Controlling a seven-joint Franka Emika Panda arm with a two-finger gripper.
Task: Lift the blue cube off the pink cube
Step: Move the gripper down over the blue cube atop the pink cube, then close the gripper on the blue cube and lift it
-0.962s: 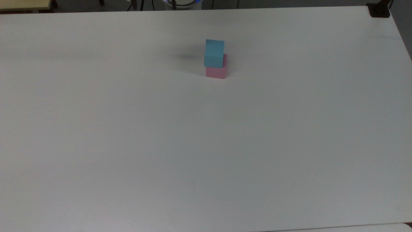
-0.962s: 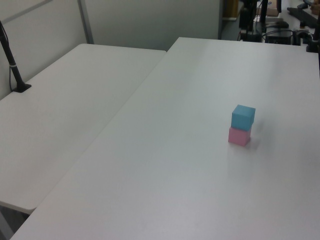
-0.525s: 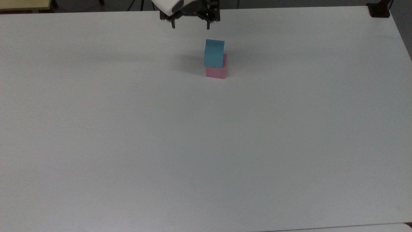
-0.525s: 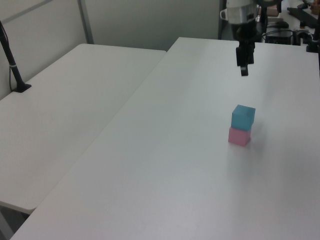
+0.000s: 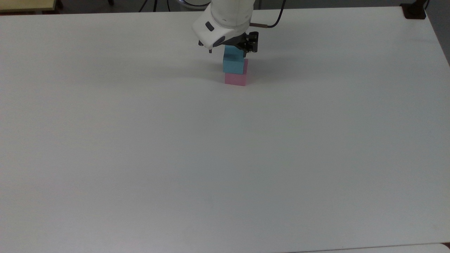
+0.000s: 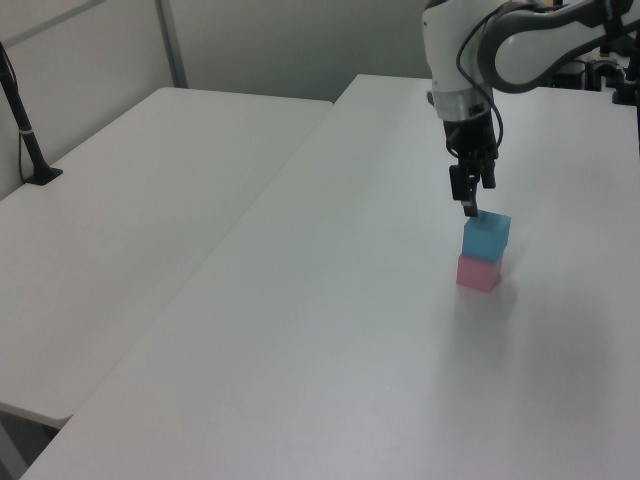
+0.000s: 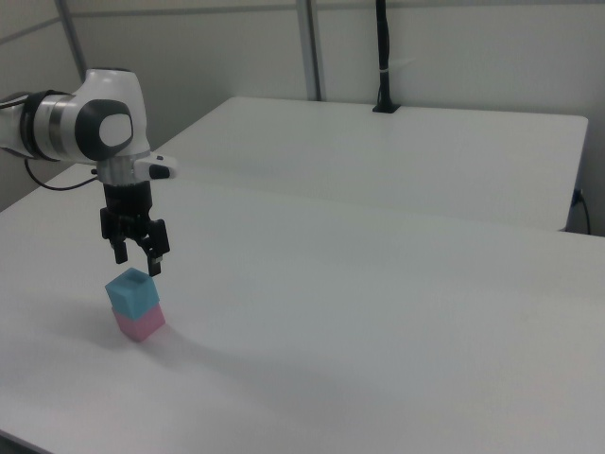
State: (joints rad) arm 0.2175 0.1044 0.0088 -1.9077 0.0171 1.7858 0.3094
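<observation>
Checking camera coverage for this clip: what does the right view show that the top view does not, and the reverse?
Right view alone: the gap between the open fingers, hanging just above the blue cube, plus a black post on the neighbouring table. Top view alone: a black mount at the table's corner, and the blue cube sitting offset on the pink cube. Both: the stacked cubes and the gripper over them.
</observation>
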